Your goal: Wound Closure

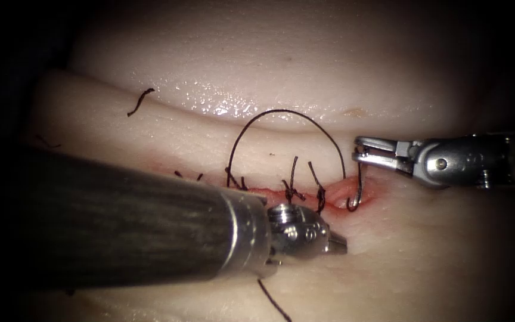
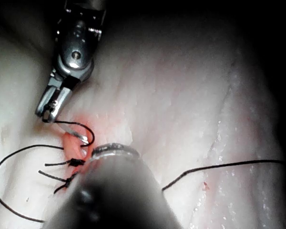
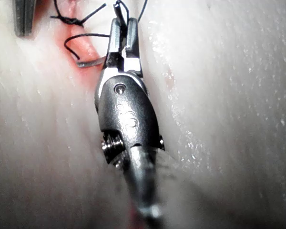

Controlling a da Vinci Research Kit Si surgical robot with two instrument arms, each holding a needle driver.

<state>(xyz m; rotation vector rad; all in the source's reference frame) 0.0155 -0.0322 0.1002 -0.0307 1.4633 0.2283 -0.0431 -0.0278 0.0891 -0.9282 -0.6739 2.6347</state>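
Observation:
The tissue [image 1: 168, 128] carries a cut [image 1: 305, 194] with red fluid along it. My right tool [image 1: 359, 153] comes in from the right, jaws shut on the tail end of the curved needle [image 1: 357, 189]. The needle hangs down into the right end of the cut and hooks there; I cannot tell whether its tip is in the tissue. The same hold shows in the left wrist view: right tool [image 2: 48, 112], needle [image 2: 78, 128]. From the upper edge of the cut's right end the thread [image 1: 287, 111] arches left to the stitches. My left tool [image 1: 338, 244] rests just below the cut, shut on nothing.
Several tied stitches [image 1: 293, 189] with upright cut ends stand along the cut left of the needle. A loose thread piece [image 1: 140, 100] lies at the upper left and another thread end [image 1: 272, 301] below the left tool. The left arm's thick shaft [image 1: 120, 220] covers the lower left.

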